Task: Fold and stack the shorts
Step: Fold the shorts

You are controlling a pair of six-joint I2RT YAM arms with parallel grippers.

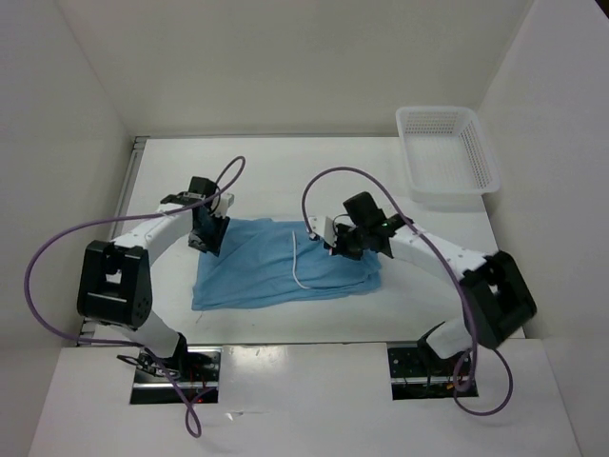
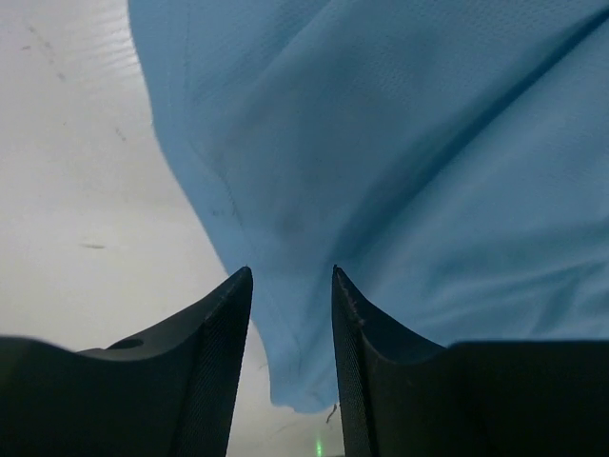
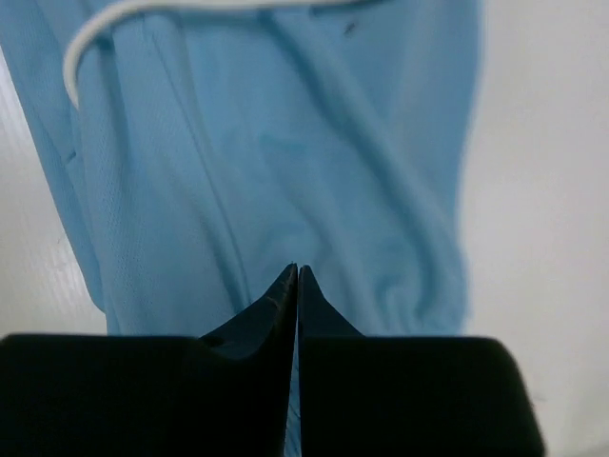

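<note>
Blue shorts (image 1: 276,267) lie spread out; left claw (image 2: 291,276) narrowly parted, right claw (image 3: 297,270) pressed shut.

I am getting bright, even light from above in the overhead view; the white surface (image 1: 285,162) is glaring softly and the arms are casting only faint shadows. In the left wrist view the left claw (image 2: 292,271) is showing dark and soft-edged, while the shorts (image 2: 428,143) are sitting in fair focus, with the weave showing. In the right wrist view the right claw (image 3: 297,270) is blurring to black, and the cloth is looking soft, its folds shading darker.
</note>
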